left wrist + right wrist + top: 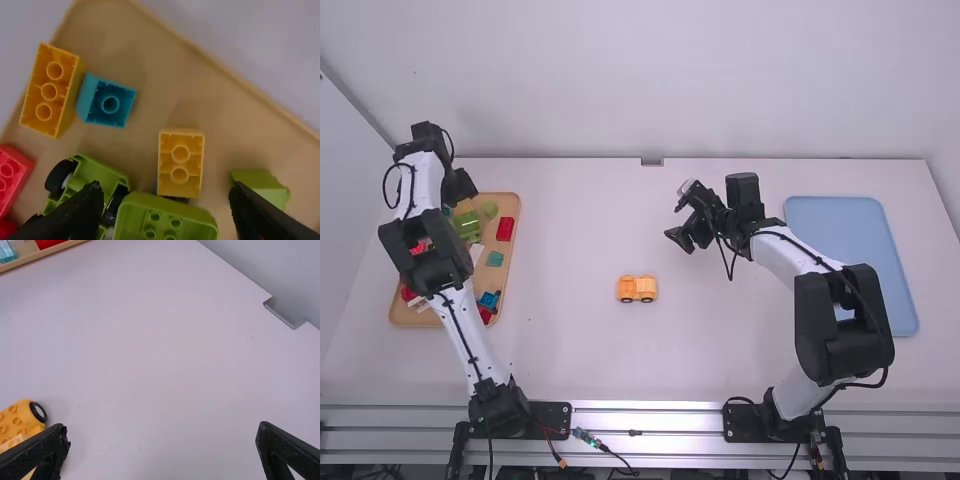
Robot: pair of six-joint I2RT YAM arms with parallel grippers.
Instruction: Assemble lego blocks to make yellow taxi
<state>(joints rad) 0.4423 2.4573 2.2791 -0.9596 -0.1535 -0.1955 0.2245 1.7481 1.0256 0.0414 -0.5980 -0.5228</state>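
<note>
"Jaws first. How do they stand?"

"Parted on both arms. Left gripper (460, 190): fingers well apart, over the far end of the wooden tray (517, 270). Right gripper (677, 216): fingers wide apart too, over the far part of the table, a little right of the middle."

"Now the ground, biggest down."

"White table (560, 360) under everything. Blue tray (840, 225) to the right, partly behind the right arm. Wooden tray to the left, long side running near to far, holding mixed blocks."

"And the taxi?"

"Yellow vehicle (637, 289), upright on the tabletop, near the middle, between the two trays and nearer the wooden one. Dark wheels under it, studs on top; the right wrist view picks up a wheel with a pale hub."

"What sits below the left gripper?"

"Green vehicle (92, 175), dark-wheeled, in the wooden tray. Long yellow brick (49, 90), three round tubes facing up, so it lies underside up. Red brick (505, 229) along the tray's right side. Shorter yellow brick (180, 165), two tubes showing, also underside up, right by a green curved piece (165, 225)."

"Smallest?"

"Teal brick (106, 100), one tube showing, close beside the long yellow brick. Whether those two touch, I cannot tell."
</note>
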